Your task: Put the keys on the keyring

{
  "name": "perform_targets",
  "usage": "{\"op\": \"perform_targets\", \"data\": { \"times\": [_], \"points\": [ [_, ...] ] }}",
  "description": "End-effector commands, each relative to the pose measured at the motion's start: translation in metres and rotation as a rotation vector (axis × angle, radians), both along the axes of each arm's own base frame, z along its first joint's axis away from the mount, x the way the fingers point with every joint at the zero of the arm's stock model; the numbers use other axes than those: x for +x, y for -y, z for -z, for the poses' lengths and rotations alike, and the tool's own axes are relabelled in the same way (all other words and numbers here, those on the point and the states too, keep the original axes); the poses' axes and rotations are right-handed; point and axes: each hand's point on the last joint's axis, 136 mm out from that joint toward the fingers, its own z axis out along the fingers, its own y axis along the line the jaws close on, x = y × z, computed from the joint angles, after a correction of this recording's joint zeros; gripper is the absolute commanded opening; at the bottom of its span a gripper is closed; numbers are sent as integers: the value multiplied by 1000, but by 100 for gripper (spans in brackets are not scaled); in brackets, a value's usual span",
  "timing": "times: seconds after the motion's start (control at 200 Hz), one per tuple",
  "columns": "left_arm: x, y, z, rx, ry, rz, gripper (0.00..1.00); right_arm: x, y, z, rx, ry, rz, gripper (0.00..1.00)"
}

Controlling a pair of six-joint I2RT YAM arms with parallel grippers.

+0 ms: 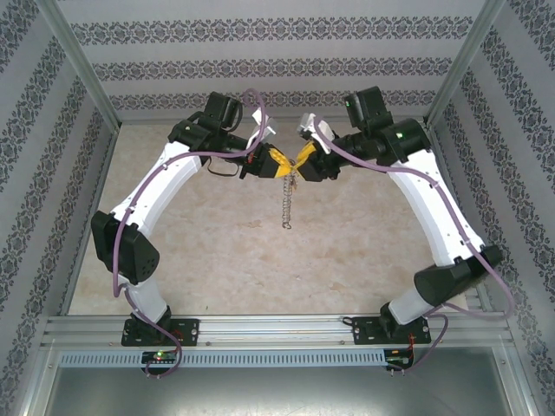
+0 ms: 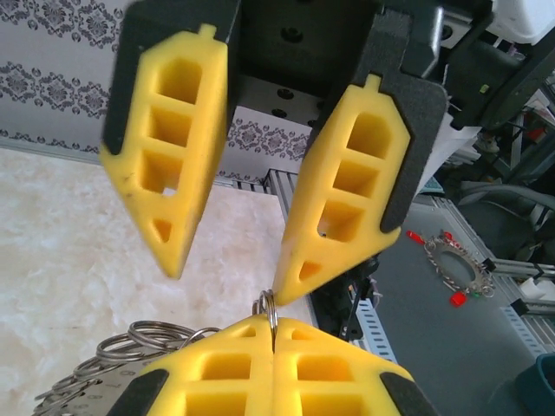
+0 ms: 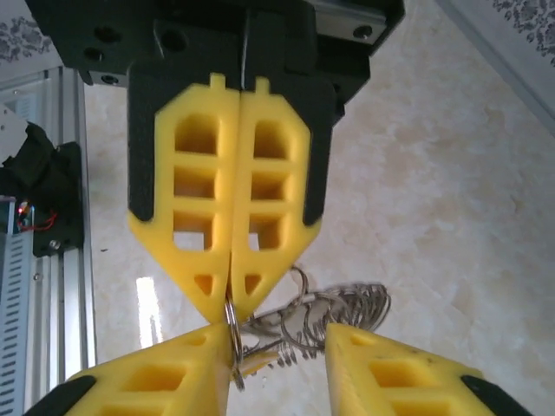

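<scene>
Above the table's far middle, my two grippers meet tip to tip. My left gripper (image 1: 276, 163) (image 2: 273, 325) is shut on a thin metal ring of the keyring (image 2: 270, 305) (image 3: 232, 322), which stands edge-on between its pads. The rest of the keyring (image 1: 288, 201) hangs below as a chain of small silver rings (image 3: 347, 308) (image 2: 147, 340). My right gripper (image 1: 303, 161) (image 3: 276, 338) is open, and its left finger (image 3: 178, 377) lies against the pinched ring. A small yellow-orange piece (image 3: 254, 360) beside that ring looks like the keys' tag; the silver key itself I cannot make out.
The pale marbled table (image 1: 217, 251) lies under the hanging chain. Patterned walls (image 1: 277, 61) close in the back and both sides. An aluminium rail (image 1: 277, 328) with both arm bases runs along the near edge. Another ring bundle (image 2: 453, 264) lies on grey ground beyond the rail.
</scene>
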Motion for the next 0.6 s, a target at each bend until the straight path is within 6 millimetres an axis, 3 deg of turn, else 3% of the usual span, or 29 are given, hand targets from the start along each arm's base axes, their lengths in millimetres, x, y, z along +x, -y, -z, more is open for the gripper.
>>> {"op": "perform_targets", "data": {
  "times": [0.0, 0.24, 0.595],
  "points": [
    [-8, 1, -19, -46, 62, 6, 0, -8, 9, -40, 209, 67, 43, 38],
    [-9, 0, -30, -80, 107, -31, 0, -12, 30, -35, 451, 76, 164, 49],
    [-13, 0, -36, -98, 114, -19, 0, -24, 12, -18, 568, -7, 70, 49]
  ]
}}
